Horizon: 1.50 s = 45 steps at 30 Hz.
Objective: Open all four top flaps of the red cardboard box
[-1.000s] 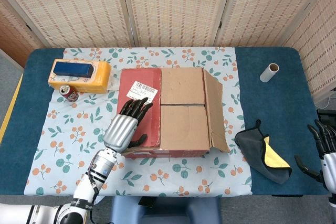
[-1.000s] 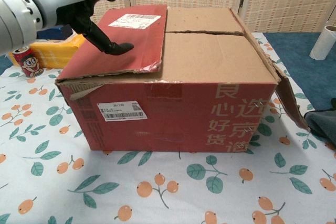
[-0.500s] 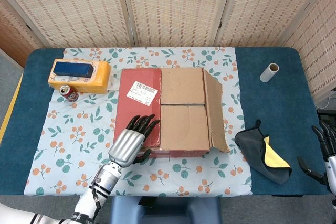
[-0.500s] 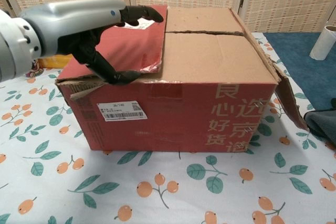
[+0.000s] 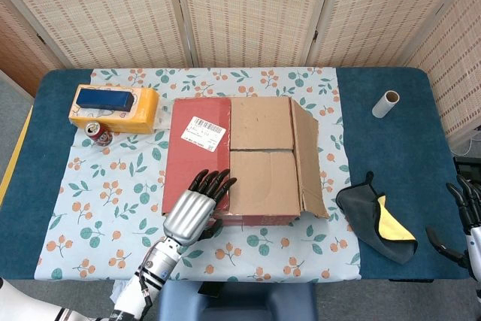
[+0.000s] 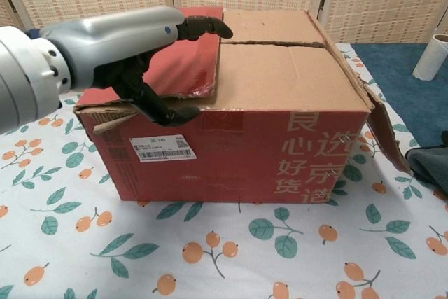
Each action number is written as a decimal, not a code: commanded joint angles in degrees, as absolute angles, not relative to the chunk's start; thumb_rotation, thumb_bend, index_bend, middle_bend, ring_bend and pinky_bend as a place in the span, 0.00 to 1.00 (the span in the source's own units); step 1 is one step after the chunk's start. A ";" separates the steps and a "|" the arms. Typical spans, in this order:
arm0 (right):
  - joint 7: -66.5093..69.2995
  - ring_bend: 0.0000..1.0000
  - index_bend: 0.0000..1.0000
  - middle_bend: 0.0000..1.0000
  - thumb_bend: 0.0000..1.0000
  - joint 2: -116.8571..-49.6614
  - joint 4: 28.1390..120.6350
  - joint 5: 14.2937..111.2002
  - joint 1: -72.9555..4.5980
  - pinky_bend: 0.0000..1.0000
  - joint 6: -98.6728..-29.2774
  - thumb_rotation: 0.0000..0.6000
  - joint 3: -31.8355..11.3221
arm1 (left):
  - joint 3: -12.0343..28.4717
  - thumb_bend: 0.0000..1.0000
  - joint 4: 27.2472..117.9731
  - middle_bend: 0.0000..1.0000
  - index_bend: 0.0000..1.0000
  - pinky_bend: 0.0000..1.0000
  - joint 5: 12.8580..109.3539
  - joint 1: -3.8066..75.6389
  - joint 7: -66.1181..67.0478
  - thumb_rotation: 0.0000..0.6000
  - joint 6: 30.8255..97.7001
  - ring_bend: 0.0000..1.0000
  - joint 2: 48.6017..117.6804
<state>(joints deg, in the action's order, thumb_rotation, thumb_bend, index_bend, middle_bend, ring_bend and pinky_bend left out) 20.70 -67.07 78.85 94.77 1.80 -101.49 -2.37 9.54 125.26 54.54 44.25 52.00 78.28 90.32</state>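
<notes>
The red cardboard box [image 5: 240, 219] [image 6: 280, 152] sits in the middle of the table. Its red left flap [image 5: 197, 152] [image 6: 189, 61] lies flat over the top. Two brown inner flaps [image 5: 259, 155] [image 6: 280, 68] are down, and the right flap [image 5: 310, 159] [image 6: 381, 127] hangs out and downward. My left hand [image 5: 194, 212] [image 6: 133, 54] hovers at the box's front left corner, fingers spread over the red flap's near edge, thumb curled against the front face under that edge. My right hand [image 5: 464, 219] shows open at the far right table edge, holding nothing.
A yellow tissue box [image 5: 114, 108] and a red can [image 5: 98, 133] stand at the back left. A cardboard tube [image 5: 387, 103] [image 6: 434, 54] stands back right. A dark and yellow cloth [image 5: 376, 218] lies right of the box. A floral tablecloth [image 5: 105, 193] covers the middle.
My left hand has drawn back toward me across the red flap, from its middle to its front edge, the thumb now below the edge. My right hand has slipped slightly lower and outward.
</notes>
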 commanded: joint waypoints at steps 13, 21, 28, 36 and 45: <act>20.57 0.00 0.00 0.00 0.37 -67.06 78.88 94.82 1.85 0.00 -101.34 1.00 -2.51 | 9.28 0.44 122.48 0.00 0.00 0.00 56.76 44.24 49.91 1.00 77.87 0.00 89.26; 20.67 0.00 0.00 0.00 0.36 -67.07 78.85 94.87 1.87 0.00 -101.21 1.00 -2.50 | 9.33 0.44 122.47 0.00 0.00 0.00 56.54 44.13 48.16 1.00 76.95 0.00 88.59; 20.91 0.00 0.00 0.00 0.36 -67.00 78.88 94.88 2.06 0.00 -101.66 1.00 -2.64 | 9.23 0.44 120.65 0.00 0.00 0.00 56.62 44.01 46.10 1.00 75.91 0.00 88.48; 20.88 0.00 0.00 0.00 0.36 -67.00 78.83 94.82 1.97 0.00 -101.28 1.00 -2.64 | 9.72 0.44 118.32 0.00 0.00 0.00 57.19 43.99 43.93 1.00 75.09 0.00 88.26; 20.91 0.00 0.00 0.00 0.36 -67.01 78.80 94.90 2.10 0.00 -101.56 1.00 -2.70 | 9.47 0.44 117.15 0.00 0.00 0.00 59.28 43.65 43.55 1.00 75.82 0.00 88.46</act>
